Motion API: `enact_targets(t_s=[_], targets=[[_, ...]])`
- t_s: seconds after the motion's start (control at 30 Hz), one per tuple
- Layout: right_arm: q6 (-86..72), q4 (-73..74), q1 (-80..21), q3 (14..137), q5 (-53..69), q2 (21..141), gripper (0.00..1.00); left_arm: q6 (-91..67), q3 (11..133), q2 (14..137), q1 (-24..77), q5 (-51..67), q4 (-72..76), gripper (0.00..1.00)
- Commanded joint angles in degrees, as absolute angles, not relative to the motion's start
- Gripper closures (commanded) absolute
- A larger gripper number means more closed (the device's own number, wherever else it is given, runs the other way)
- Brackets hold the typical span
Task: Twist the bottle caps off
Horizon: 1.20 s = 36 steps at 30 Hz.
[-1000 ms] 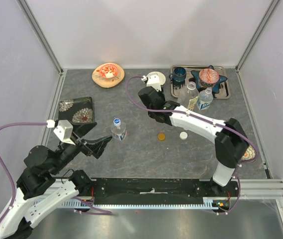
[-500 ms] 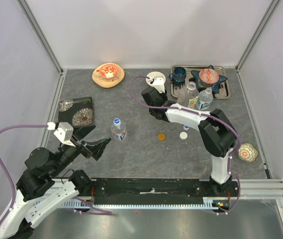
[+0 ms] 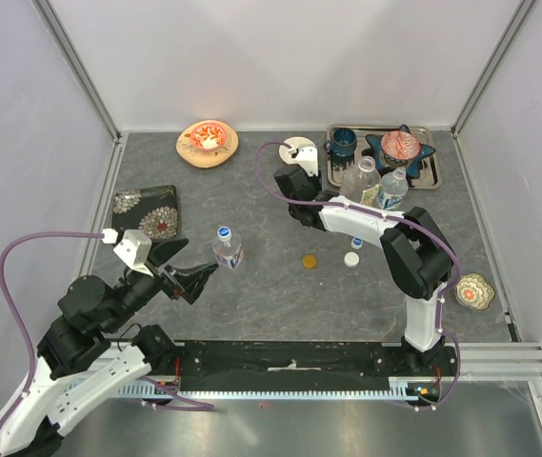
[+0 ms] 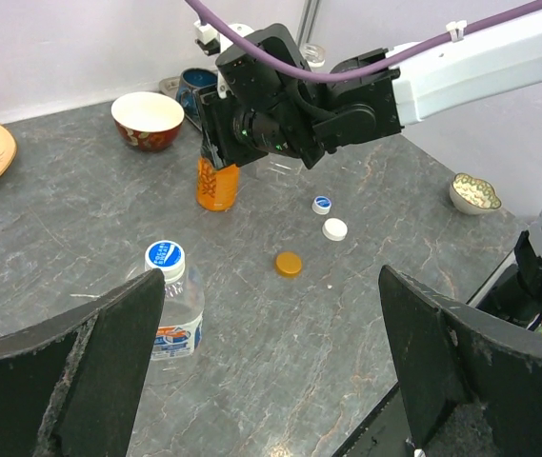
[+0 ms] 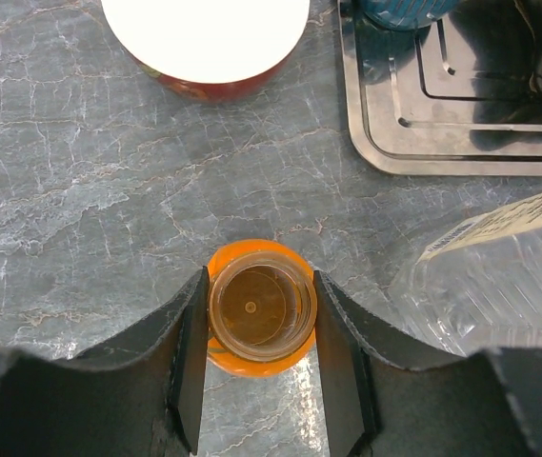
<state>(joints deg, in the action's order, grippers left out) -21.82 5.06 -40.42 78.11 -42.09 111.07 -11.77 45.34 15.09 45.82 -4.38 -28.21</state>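
I have worked through most of the caps. On the grey worktop [image 3: 271, 286] three loose caps lie near one another: an orange cap [image 4: 289, 264], a white cap [image 4: 333, 228] and a blue-topped cap [image 4: 322, 204]. The taller clear bottle [image 3: 360, 184] and one short blue-label bottle [image 3: 391, 189] stand together by the metal tray [image 3: 431, 179] at the far right. Whether these two are open, I cannot tell.

My right fingers [image 5: 259, 335] are clamped on either side of the orange bottle [image 5: 259, 320], which stands upright just beside the taller clear one. Its mouth is open and I look straight down into it, so by my judgement this bottle is done and only needs letting go.

The bottle left to do is the capped bottle [image 4: 168, 307], which stands alone near the middle-left of the worktop. My left fingers [image 4: 271, 352] are spread wide and empty, facing it from the near side. The next move, as I judge it, is for one hand to hold the body steady while the other turns the cap.

Its cap [image 4: 164, 256] carries a blue print and its label is blue and red, but both are too small to read.
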Motion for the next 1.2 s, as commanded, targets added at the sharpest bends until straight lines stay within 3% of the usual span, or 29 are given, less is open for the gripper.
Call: enact_targets(t_s=[0.0,0.17,0.43,0.73,0.9,1.03,1.17], targets=[[-23.1,7.5,-40.2,76.8,-39.4,109.6,0.53,-13.3,45.4,16.6,45.7,-4.0,-26.8,0.00],[-22.6,7.9,-40.2,76.8,-39.9,108.5,0.41,-13.6,45.1,17.1,45.6,-3.5,-26.4,0.01],[-22.5,8.6,-40.2,77.6,-39.6,107.1,0.30,-13.8,45.3,17.4,45.7,-3.3,-26.3,0.00],[-22.2,10.1,-40.3,79.3,-37.8,105.0,0.23,-13.7,45.7,17.4,45.7,-3.2,-26.4,0.00],[-22.2,11.5,-41.7,80.7,-36.5,96.7,0.21,-13.6,45.8,16.7,45.7,-4.5,-27.2,0.00],[-19.6,11.6,-45.3,81.0,-28.3,89.5,0.21,-14.1,45.5,15.2,45.7,-9.3,-28.6,0.00],[-15.7,11.4,-50.1,79.4,-10.2,85.7,0.23,-17.6,45.5,12.4,45.7,-22.1,-32.6,0.01]])
